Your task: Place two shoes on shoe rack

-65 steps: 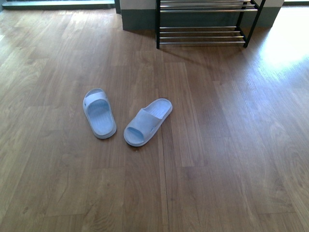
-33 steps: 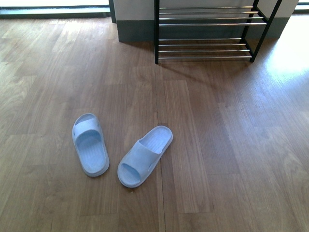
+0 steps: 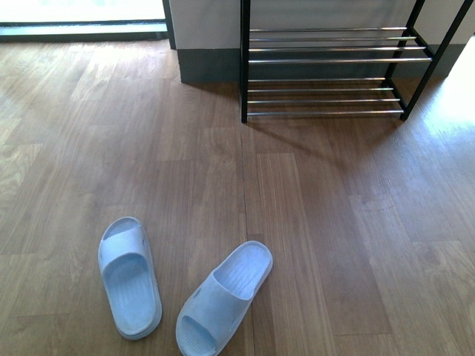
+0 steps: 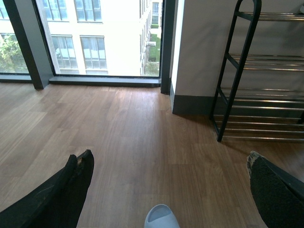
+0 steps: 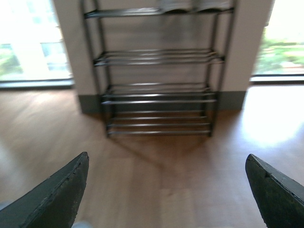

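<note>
Though the left slipper (image 3: pixel 130 278) and the right slipper (image 3: pixel 223 300), both pale blue, lie side by side on the wooden floor (image 3: pixel 356 237), neither pincer touches them. The left pincer (image 4: pixel 169 158) is spread wide, its dark fingers (image 4: pixel 71 190) far apart with nothing held. The rounded end of one slipper (image 4: pixel 161 217) sits well ahead of and below it, in line with the gap. The shoe rack (image 4: pixel 237 71) stands farther ahead, beside a tall window (image 4: pixel 95 38). The right pincer (image 5: pixel 167 160) is likewise spread and empty. It faces the rack (image 5: pixel 159 90) squarely, well apart from it. The rack's top shelf is too blurred to read. Seen from the front, the right slipper lies slanted, the left one straighter, both well short of the rack (image 3: pixel 326 70).
</note>
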Robot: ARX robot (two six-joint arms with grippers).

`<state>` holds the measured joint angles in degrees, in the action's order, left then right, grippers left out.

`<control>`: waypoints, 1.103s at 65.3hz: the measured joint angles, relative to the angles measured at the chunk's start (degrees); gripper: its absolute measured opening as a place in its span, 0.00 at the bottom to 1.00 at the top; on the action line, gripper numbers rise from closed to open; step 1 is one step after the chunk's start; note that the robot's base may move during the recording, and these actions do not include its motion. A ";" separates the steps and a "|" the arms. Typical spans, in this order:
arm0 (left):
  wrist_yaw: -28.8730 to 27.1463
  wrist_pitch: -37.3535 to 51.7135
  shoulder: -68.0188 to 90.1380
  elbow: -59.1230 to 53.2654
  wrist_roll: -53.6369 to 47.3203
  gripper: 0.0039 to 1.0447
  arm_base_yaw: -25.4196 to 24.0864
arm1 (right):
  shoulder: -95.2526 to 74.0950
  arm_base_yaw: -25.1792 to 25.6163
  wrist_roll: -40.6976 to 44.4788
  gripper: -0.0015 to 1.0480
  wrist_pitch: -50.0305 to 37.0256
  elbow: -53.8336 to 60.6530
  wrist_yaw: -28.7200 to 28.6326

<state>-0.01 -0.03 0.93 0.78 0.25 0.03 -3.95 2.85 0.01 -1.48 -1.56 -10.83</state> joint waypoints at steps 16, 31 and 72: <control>0.00 0.02 0.00 0.00 0.00 0.91 0.00 | -48.19 -10.67 8.04 0.91 -22.51 -15.34 -10.08; 0.00 0.02 0.00 0.00 0.00 0.91 0.00 | -89.77 -20.50 19.69 0.91 -27.21 -32.59 -8.24; 0.00 0.02 0.00 0.00 0.00 0.91 0.00 | -158.05 -26.23 65.72 0.91 -10.60 -76.89 -8.13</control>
<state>-0.01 -0.01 0.93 0.78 0.25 0.03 -161.99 -23.38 65.73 -12.08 -78.46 -18.96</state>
